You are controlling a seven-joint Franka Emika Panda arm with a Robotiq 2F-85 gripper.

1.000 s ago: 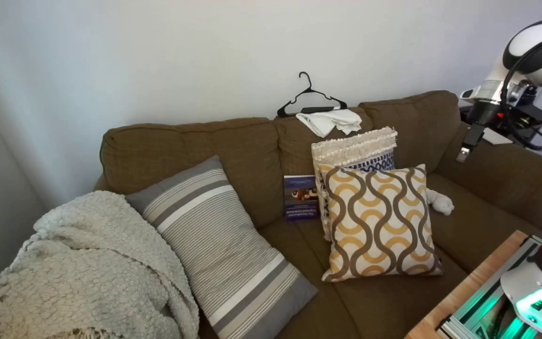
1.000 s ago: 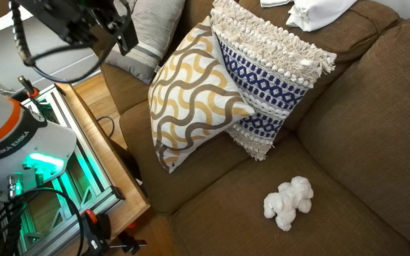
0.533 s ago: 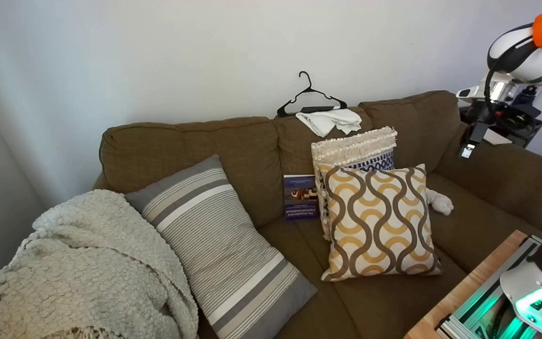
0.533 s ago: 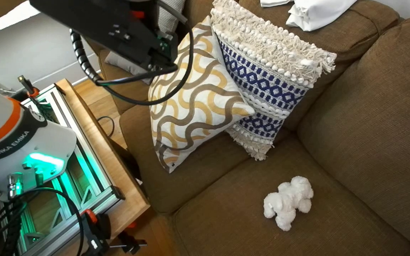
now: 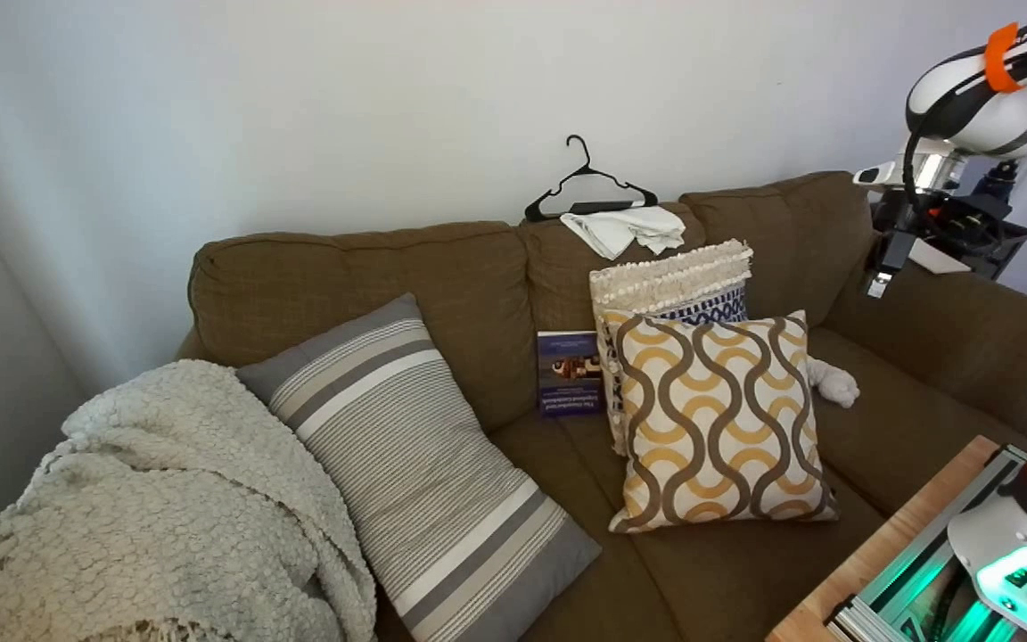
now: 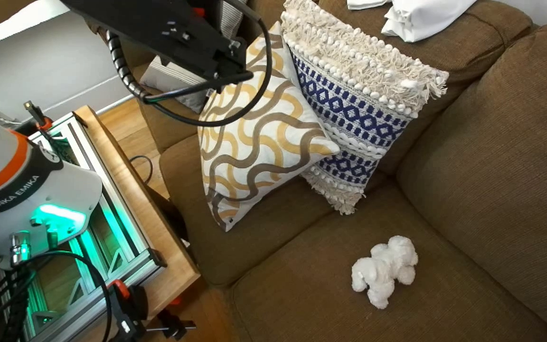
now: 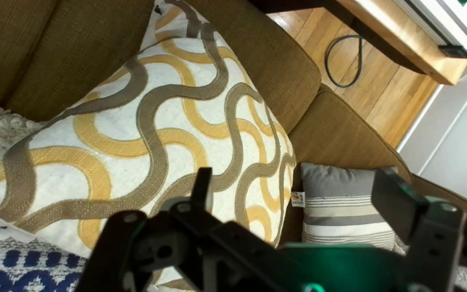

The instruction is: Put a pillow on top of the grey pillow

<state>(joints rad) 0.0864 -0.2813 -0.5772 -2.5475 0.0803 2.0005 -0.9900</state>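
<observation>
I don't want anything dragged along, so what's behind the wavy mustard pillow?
Behind the wavy pillow is a fringed cream and navy pillow, partly showing; its covered part, and anything between them, can't be seen. The white plush toy lies apart.

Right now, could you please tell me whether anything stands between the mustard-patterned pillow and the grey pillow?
Nothing visible stands in the way: in an exterior view, sofa seat shows between the mustard-patterned pillow and the grey pillow. A purple book rests farther back, against the backrest, off the direct line.
</observation>
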